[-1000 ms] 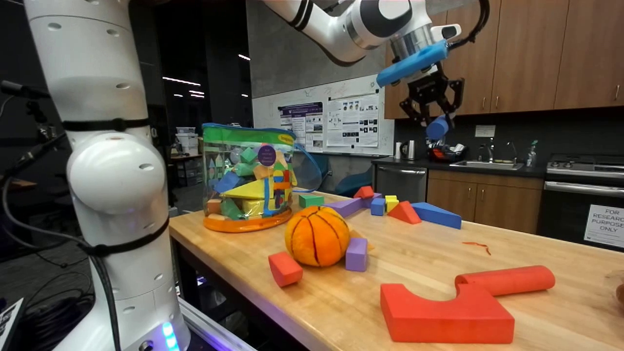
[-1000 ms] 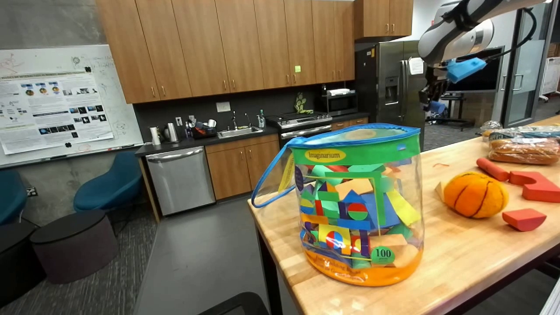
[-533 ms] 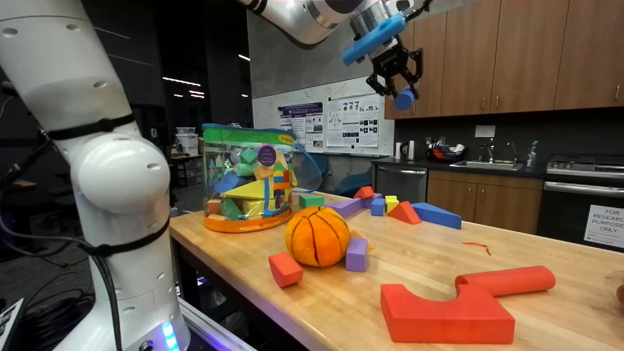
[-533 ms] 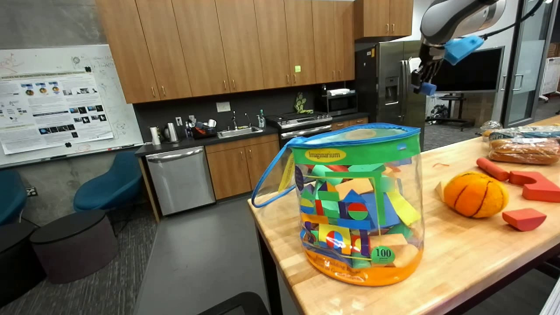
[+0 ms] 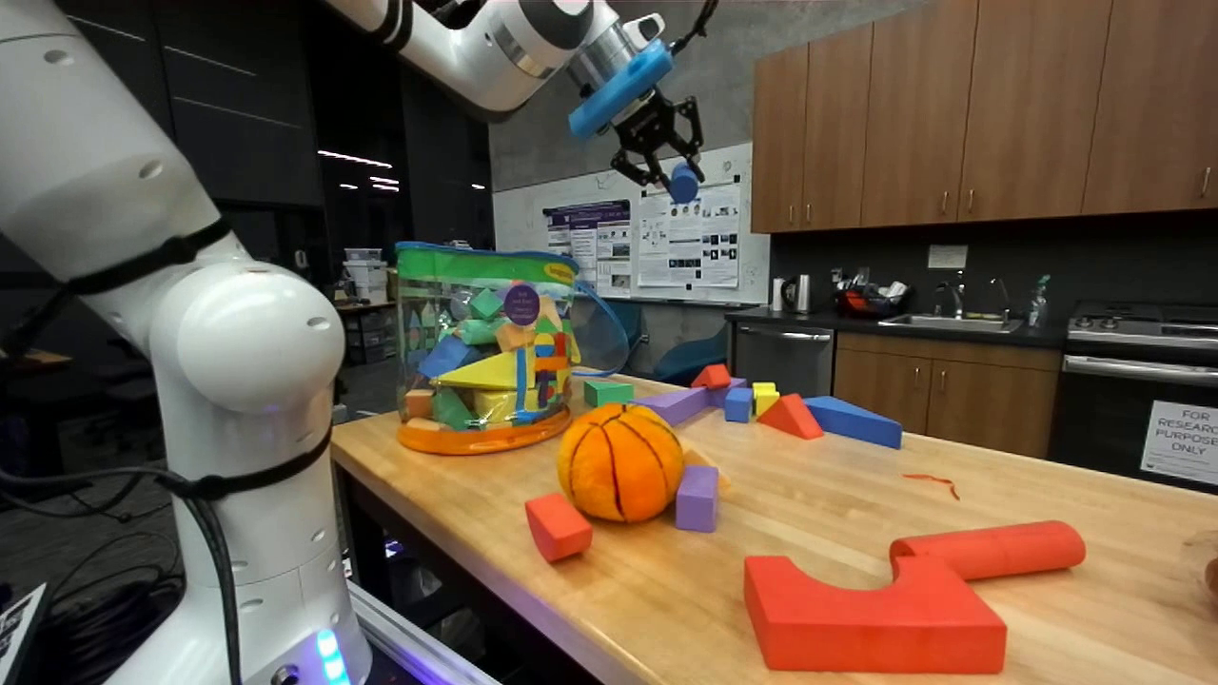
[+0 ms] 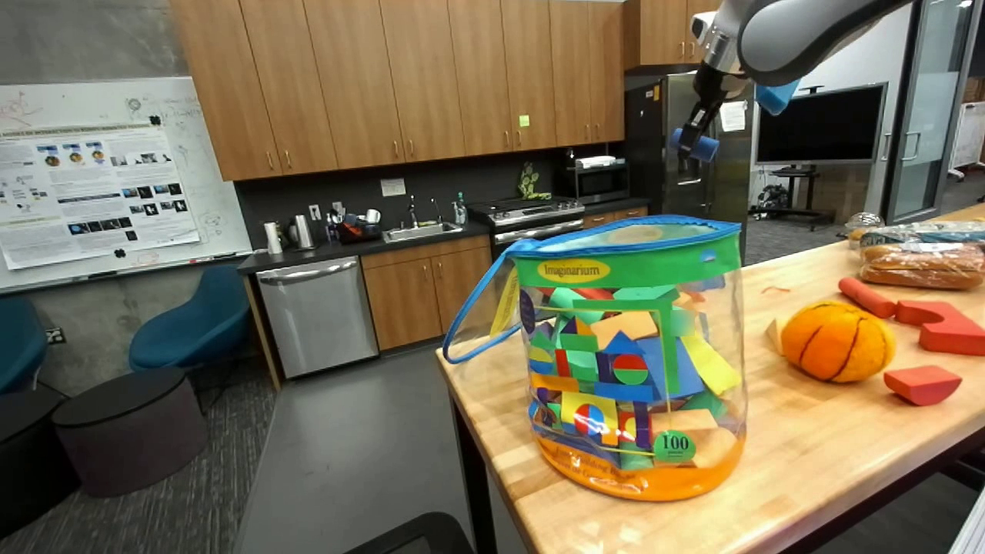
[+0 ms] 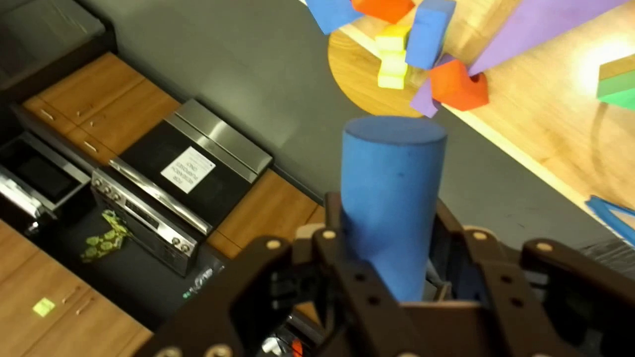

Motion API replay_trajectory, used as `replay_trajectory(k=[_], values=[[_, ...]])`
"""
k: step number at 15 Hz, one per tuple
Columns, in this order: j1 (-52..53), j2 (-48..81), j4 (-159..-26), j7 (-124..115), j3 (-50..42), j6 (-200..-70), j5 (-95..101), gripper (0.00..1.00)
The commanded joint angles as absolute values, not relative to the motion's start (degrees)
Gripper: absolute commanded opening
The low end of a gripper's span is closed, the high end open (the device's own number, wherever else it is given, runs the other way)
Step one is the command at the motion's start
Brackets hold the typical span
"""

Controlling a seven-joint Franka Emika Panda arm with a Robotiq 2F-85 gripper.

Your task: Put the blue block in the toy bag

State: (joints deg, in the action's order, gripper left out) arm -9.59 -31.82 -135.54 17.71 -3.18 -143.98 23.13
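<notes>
The blue block (image 5: 684,184) is a blue cylinder. My gripper (image 5: 672,179) is shut on it and holds it high above the table, to the right of the toy bag (image 5: 476,440) and above its rim level. In an exterior view the blue block (image 6: 696,145) and gripper (image 6: 690,146) appear above and behind the bag's right side (image 6: 677,265). In the wrist view the blue block (image 7: 393,198) stands between the fingers (image 7: 387,213). The see-through bag has green edging, an orange base, many blocks inside and its lid folded back. A blue strap (image 7: 610,213) shows at the wrist view's right edge.
An orange ball (image 5: 620,463) stands on the table (image 5: 818,495) near the bag. Red blocks (image 5: 875,618), a purple block (image 5: 697,499), a small blue block (image 5: 737,404) and a blue wedge (image 5: 854,420) lie about. Packaged bread (image 6: 923,261) lies at the far end.
In an exterior view the gripper has moved left and upward with the blue block, closer to the toy bag. The wrist has turned. The objects on the table have not moved.
</notes>
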Motion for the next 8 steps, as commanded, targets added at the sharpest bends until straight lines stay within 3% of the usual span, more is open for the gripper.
replay_trajectory(k=[1,8], values=[[-7.05,-37.52,-142.05,16.61,-0.23,-148.07,26.2,0.16],[-0.01,-42.98,-150.41,18.78,2.16,-157.28,25.27,0.16]])
